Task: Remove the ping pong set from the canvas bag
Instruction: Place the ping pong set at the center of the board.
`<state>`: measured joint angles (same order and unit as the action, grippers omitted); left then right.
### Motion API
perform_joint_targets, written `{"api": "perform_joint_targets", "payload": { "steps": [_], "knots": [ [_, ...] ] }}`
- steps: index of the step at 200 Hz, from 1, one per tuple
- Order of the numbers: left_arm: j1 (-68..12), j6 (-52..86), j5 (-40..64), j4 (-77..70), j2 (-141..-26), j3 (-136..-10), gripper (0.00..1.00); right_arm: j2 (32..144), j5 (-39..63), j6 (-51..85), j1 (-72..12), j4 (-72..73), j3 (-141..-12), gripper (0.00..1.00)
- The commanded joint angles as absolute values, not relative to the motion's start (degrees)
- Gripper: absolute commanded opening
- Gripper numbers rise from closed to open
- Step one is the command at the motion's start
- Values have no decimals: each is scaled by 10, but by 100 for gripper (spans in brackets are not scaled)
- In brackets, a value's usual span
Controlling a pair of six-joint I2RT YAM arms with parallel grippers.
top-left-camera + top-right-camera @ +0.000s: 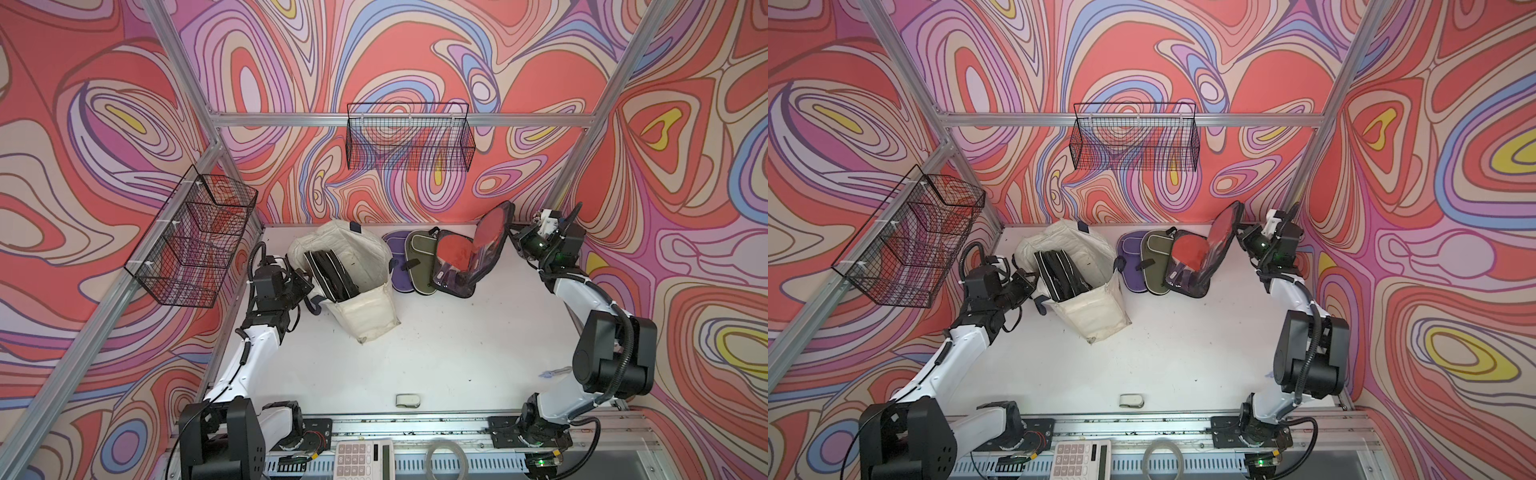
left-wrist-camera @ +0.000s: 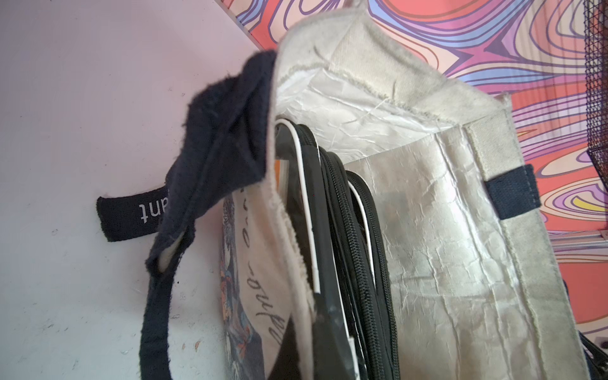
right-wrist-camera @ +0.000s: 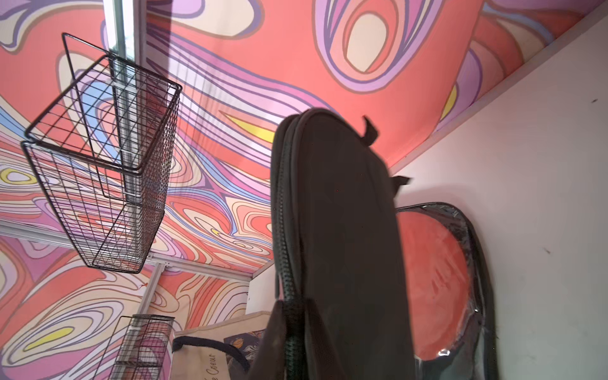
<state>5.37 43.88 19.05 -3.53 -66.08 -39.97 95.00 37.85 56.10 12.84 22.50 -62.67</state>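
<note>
The ping pong set [image 1: 492, 232], a zipped paddle case, is standing upright at the upper right of the table [image 1: 436, 353], out of the canvas bag [image 1: 370, 309] at centre left. The right gripper [image 1: 512, 232] is clamping its edge. The left gripper [image 1: 306, 286] is closed, apparently pinching the bag's rim. Other black cases [image 1: 330, 272] are sitting inside the bag. They are probably light, stiff and slick, and best gripped by the zipped edge.

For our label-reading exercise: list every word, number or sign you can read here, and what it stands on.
"nt": end of white lettering on the navy strap handle; rest hidden.
"Coeur": script on the canvas bag.
Keys of the calculator: too small to read.
</note>
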Motion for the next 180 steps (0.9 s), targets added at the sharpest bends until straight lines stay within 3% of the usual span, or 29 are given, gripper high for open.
{"api": "perform_joint_targets", "payload": {
  "steps": [1,100,180],
  "knots": [
    [58,432,187,-26,-655,-404,0,979,427,641,131,384,-617,0],
    [58,432,188,-30,-667,-406,0,1019,444,672,124,414,-647,0],
    [58,426,182,-19,-659,-410,0,1112,443,776,12,514,-746,0]
  ]
}}
